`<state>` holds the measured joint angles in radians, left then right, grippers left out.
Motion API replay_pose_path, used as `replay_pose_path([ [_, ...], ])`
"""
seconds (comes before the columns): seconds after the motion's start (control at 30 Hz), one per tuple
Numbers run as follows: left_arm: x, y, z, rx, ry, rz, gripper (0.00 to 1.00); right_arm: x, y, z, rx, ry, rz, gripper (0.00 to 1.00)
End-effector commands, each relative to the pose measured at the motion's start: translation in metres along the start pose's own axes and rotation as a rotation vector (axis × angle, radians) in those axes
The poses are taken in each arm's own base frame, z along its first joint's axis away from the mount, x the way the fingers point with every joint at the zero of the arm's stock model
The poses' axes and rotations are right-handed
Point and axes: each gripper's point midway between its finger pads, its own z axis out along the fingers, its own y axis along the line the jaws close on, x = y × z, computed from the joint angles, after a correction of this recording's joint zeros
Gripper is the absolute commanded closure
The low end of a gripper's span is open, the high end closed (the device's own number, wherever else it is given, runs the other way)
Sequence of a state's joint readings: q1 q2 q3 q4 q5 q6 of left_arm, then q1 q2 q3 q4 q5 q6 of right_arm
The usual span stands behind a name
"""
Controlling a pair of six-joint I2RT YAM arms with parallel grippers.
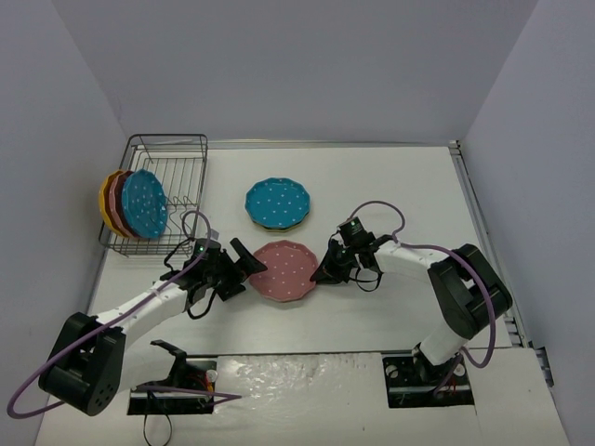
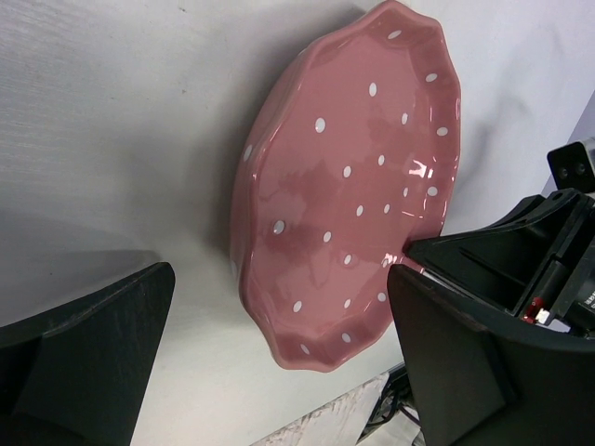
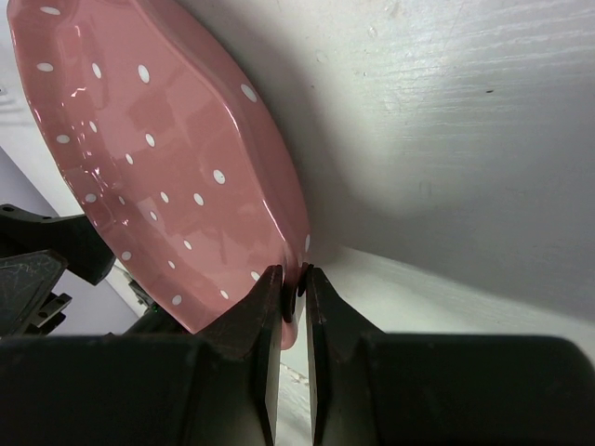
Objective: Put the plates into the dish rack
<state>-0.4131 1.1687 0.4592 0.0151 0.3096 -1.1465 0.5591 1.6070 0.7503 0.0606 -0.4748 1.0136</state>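
Note:
A pink plate (image 1: 284, 269) lies on the table between my arms. It also shows in the left wrist view (image 2: 358, 186) and the right wrist view (image 3: 158, 158). My right gripper (image 1: 321, 271) is shut on its right rim (image 3: 296, 279), and that side looks raised a little, with shadow under it. My left gripper (image 1: 244, 265) is open, its fingers spread at the plate's left edge (image 2: 279, 288) without touching it. The dish rack (image 1: 167, 149) at far left holds teal (image 1: 146, 203), pink (image 1: 118, 197) and orange-yellow (image 1: 106, 206) plates upright.
A teal plate (image 1: 277, 202) lies on an olive-yellow plate (image 1: 279, 227) on the table behind the pink one. The right gripper's body (image 2: 521, 251) shows at the right of the left wrist view. Grey walls enclose the table on three sides.

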Motion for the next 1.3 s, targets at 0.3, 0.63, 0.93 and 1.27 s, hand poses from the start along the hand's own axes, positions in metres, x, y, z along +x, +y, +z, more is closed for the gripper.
replay_pose_path([
  [0.3, -0.011, -0.040, 0.009, 0.107, -0.036, -0.041, 0.03, -0.002, 0.073, -0.030, -0.239, 0.012, -0.035, 1.00],
  [0.63, -0.010, -0.042, 0.020, 0.116, -0.023, -0.082, 0.03, -0.002, 0.079, -0.029, -0.262, 0.023, -0.023, 1.00],
  [0.93, -0.008, -0.044, 0.028, 0.132, -0.008, -0.104, 0.10, 0.001, 0.083, -0.025, -0.288, 0.045, -0.012, 1.00],
  [1.27, -0.007, -0.048, 0.030, 0.157, -0.003, -0.140, 0.46, 0.001, 0.081, -0.019, -0.285, 0.049, -0.004, 1.00],
])
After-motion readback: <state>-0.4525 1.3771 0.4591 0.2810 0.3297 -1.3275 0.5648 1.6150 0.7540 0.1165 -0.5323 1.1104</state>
